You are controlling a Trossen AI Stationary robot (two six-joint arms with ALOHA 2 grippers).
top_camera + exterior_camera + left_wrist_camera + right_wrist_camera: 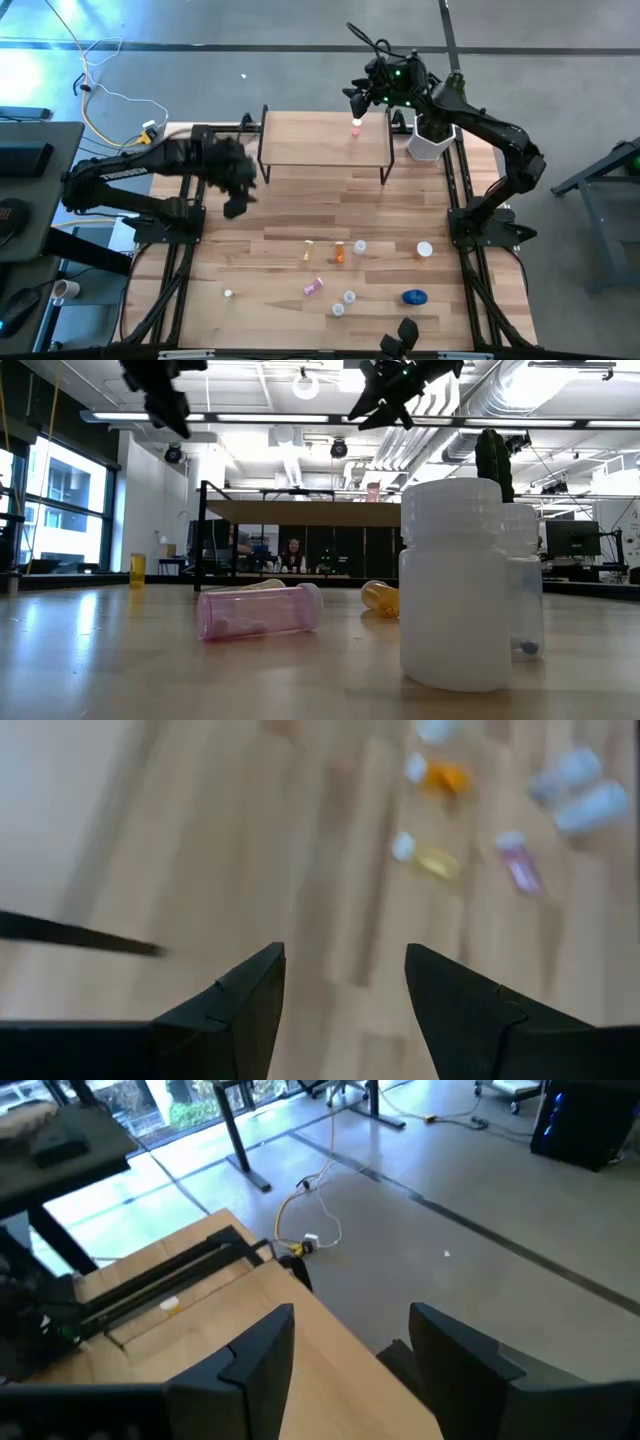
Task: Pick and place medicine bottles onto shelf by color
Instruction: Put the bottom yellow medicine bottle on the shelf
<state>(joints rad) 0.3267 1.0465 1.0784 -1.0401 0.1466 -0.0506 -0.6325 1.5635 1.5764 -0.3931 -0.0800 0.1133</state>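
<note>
Up above the far edge of the shelf [325, 140], the right end effector [357, 99] hangs with its fingers [262, 1342] spread apart and nothing between them. A pink bottle [356, 126] stands on the shelf just below it, near the far right part of the board. The shelf sits at the back of the desk [270, 220], and a white pot [430, 140] stands just to the right of it. The left end effector [236, 207] hangs over the left side of the desk, in front of the shelf's left end, and its fingers [240, 995] are open too, holding nothing. Most of the other bottles lie near the front of the desk, well apart from the shelf. A yellowish bottle [309, 251] and an orange bottle [340, 252] lie side by side, with a clear bottle [359, 246] just to their right. Another pink bottle [314, 287] lies closer to the front. Two more clear bottles [344, 303] sit near it. A white bottle [425, 249] stands off to the right, and a blue jar [415, 296] sits in front of it. A tiny white bottle [229, 294] sits alone on the left. In the low view a big white jar [452, 585] stands closest, with the pink bottle lying to its left. No label or writing on any bottle can be read.
</note>
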